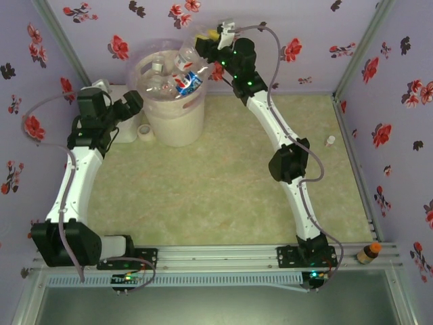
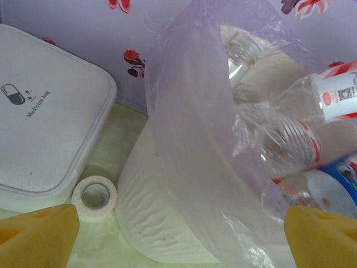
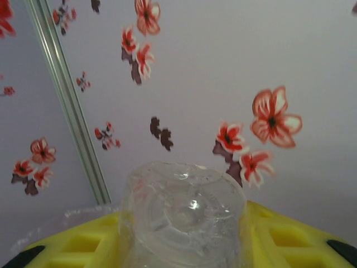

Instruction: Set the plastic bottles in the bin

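The bin (image 1: pixel 174 116) is a cream-white bucket with a pink liner (image 2: pixel 184 111), standing at the back left of the table. Several clear plastic bottles (image 1: pixel 177 82) with red, white and blue labels lie piled inside it (image 2: pixel 290 146). My right gripper (image 1: pixel 205 46) is raised over the bin's far rim, shut on a clear plastic bottle (image 1: pixel 187 57). In the right wrist view this bottle's base (image 3: pixel 184 209) faces the camera between the yellow fingers (image 3: pixel 290 240). My left gripper (image 1: pixel 132 104) hangs open just left of the bin, its yellow fingertips (image 2: pixel 36 234) spread wide with nothing between them.
A white lidded medicine box (image 2: pixel 44 123) sits left of the bin, with a roll of white tape (image 2: pixel 95 195) between them. A small brown bottle with an orange cap (image 1: pixel 369 252) lies at the front right rail. A tiny white item (image 1: pixel 329 141) rests by the right wall.
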Available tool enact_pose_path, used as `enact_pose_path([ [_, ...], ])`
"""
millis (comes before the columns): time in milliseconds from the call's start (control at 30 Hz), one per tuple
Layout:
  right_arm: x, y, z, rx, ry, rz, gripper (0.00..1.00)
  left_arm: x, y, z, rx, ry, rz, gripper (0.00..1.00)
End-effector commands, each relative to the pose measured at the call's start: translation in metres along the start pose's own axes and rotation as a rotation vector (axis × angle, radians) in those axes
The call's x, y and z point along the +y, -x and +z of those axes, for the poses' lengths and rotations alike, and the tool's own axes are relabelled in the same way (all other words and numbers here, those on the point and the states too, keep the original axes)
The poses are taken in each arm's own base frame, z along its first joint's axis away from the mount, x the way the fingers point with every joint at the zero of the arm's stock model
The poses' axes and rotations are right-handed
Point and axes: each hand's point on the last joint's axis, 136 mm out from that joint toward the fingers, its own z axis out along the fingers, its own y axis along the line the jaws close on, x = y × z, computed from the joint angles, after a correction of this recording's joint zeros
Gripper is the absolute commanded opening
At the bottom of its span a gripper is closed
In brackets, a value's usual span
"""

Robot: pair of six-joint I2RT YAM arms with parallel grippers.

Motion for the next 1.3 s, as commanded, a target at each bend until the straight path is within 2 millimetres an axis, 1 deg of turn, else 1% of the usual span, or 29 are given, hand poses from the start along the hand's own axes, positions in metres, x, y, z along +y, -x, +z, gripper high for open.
enact_pose_path([
  [0, 0.016, -0.04, 0.0, 0.148, 0.061, 0.02, 0.37, -0.012, 0.02, 0.001, -0.035, -0.05, 0.029, 0.95],
  [100, 0.023, -0.062, 0.0, 0.205, 0.067, 0.045, 0.42, -0.01, 0.023, 0.008, -0.025, -0.044, 0.024, 0.95],
  [200, 0.031, -0.063, -0.003, 0.241, 0.071, 0.045, 0.5, -0.009, 0.021, 0.015, -0.006, -0.044, 0.023, 0.95],
  [233, 0.035, -0.059, -0.006, 0.253, 0.073, 0.037, 0.56, -0.008, 0.02, 0.017, 0.003, -0.044, 0.023, 0.95],
  [300, 0.039, -0.047, -0.014, 0.266, 0.058, 0.008, 0.72, -0.008, 0.019, 0.02, 0.012, -0.047, 0.021, 0.95],
  [367, 0.042, -0.028, -0.024, 0.273, 0.036, -0.017, 0.84, -0.008, 0.018, 0.021, 0.018, -0.052, 0.023, 0.95],
  [400, 0.043, -0.019, -0.028, 0.27, 0.026, -0.027, 0.88, -0.009, 0.018, 0.021, 0.02, -0.054, 0.026, 0.95],
  [500, 0.045, 0.013, -0.044, 0.247, 0.011, -0.043, 0.9, -0.007, 0.016, 0.023, 0.028, -0.052, 0.025, 0.95],
  [600, 0.036, 0.044, -0.058, 0.209, -0.029, -0.024, 0.9, -0.007, 0.014, 0.026, 0.04, -0.056, 0.022, 0.95],
  [667, 0.025, 0.06, -0.066, 0.182, -0.06, 0.007, 0.89, -0.006, 0.011, 0.029, 0.05, -0.056, 0.02, 0.95],
  [800, -0.004, 0.076, -0.069, 0.112, -0.122, 0.07, 0.82, -0.003, 0.008, 0.034, 0.06, -0.052, 0.022, 0.95],
  [867, -0.014, 0.08, -0.064, 0.063, -0.119, 0.114, 0.75, -0.001, 0.006, 0.04, 0.072, -0.049, 0.023, 0.95],
  [933, -0.02, 0.08, -0.058, 0.028, -0.118, 0.138, 0.65, 0.001, 0.003, 0.046, 0.086, -0.047, 0.019, 0.95],
  [967, -0.022, 0.078, -0.054, 0.024, -0.116, 0.147, 0.6, 0.003, 0.0, 0.049, 0.095, -0.046, 0.017, 0.95],
  [1033, -0.028, 0.068, -0.047, 0.036, -0.117, 0.162, 0.56, 0.005, -0.003, 0.054, 0.106, -0.042, 0.014, 0.95],
  [1100, -0.031, 0.058, -0.041, 0.037, -0.108, 0.183, 0.48, 0.006, -0.007, 0.057, 0.118, -0.041, 0.013, 0.94],
  [1133, -0.032, 0.051, -0.037, 0.041, -0.1, 0.192, 0.43, 0.007, -0.008, 0.059, 0.123, -0.039, 0.014, 0.94],
  [1200, -0.034, 0.038, -0.032, 0.058, -0.088, 0.213, 0.38, 0.009, -0.011, 0.061, 0.13, -0.036, 0.015, 0.94],
  [1267, -0.034, 0.018, -0.026, 0.088, -0.067, 0.236, 0.34, 0.011, -0.014, 0.065, 0.141, -0.033, 0.013, 0.94],
])
